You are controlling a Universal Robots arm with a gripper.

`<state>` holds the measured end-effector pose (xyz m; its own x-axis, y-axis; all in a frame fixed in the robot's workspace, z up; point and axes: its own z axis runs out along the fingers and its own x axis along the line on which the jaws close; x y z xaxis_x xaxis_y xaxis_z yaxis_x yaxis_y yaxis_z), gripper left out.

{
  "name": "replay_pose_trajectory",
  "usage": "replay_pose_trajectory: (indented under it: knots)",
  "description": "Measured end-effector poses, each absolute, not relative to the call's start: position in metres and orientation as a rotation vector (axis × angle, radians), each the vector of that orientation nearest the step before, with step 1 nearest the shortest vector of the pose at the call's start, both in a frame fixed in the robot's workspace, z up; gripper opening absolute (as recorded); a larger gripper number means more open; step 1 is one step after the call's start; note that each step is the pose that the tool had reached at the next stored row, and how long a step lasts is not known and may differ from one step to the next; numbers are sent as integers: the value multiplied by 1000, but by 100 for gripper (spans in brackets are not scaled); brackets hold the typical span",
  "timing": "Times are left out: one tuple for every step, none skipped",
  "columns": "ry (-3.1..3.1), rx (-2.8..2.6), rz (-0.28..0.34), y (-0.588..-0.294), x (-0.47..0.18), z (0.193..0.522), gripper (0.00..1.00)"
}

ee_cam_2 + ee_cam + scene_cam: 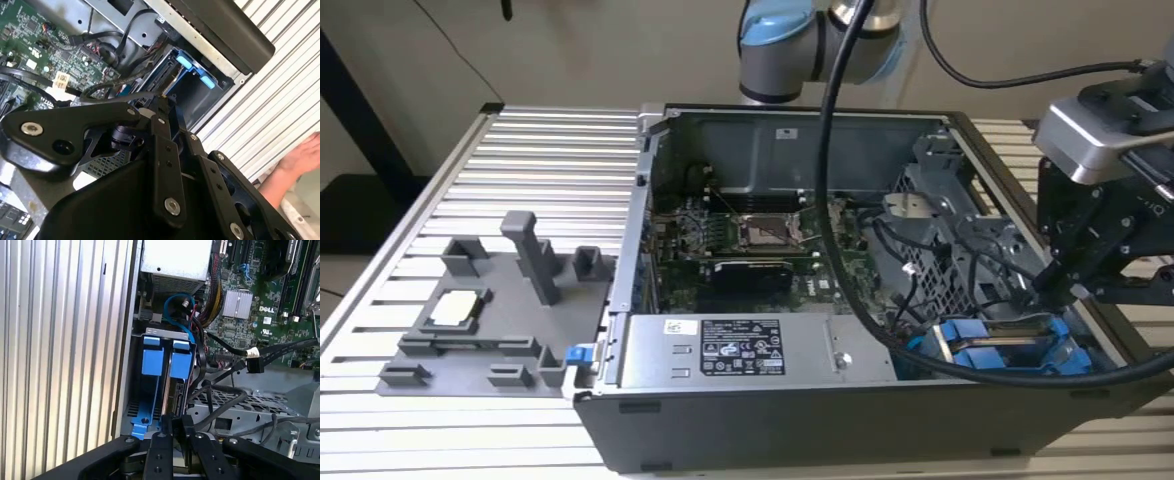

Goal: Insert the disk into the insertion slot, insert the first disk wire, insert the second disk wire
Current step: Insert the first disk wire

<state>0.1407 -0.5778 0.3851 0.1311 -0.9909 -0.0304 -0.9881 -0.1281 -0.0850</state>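
A ribbed aluminium counter (520,170) carries the open computer case (854,415), with a grey fixture tray (480,330) beside it. The power supply (854,350) bears a dark printed label (740,355). In the case's corner toward the exterior view's right, the disk (176,390) sits in the insertion slot (161,332), next to the other blue carrier (150,362). The gripper (177,421) is at the disk's end; it is clenched.

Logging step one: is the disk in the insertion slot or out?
In: the disk sits inside the insertion slot, its blue tab level with that of the neighbouring carrier.
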Motion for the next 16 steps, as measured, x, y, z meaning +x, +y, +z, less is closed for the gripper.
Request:
replay_pose_trajectory:
  knots:
    - [2017,-2298,-51,-578,141,385,19]
    - [2017,-2299,-49,-578,142,385,19]
    - [2020,-2301,-43,-578,143,385,19]
    - [2022,-2304,-37,-578,144,385,19]
    - [2025,-2307,-29,-578,146,385,19]
    - [2029,-2311,-19,-578,148,385,19]
    - [2033,-2315,-10,-578,150,385,19]
    - [2037,-2319,-1,-578,152,385,19]
    - [2040,-2322,8,-578,154,385,19]
    - [2043,-2325,15,-578,155,384,19]
    - [2044,-2327,20,-578,156,384,19]
    - [2045,-2327,23,-578,156,384,19]
    - [2045,-2327,26,-578,156,383,19]
    - [2043,-2325,30,-578,156,383,19]
    - [2041,-2321,38,-578,156,383,19]
    - [2038,-2316,47,-578,156,382,19]
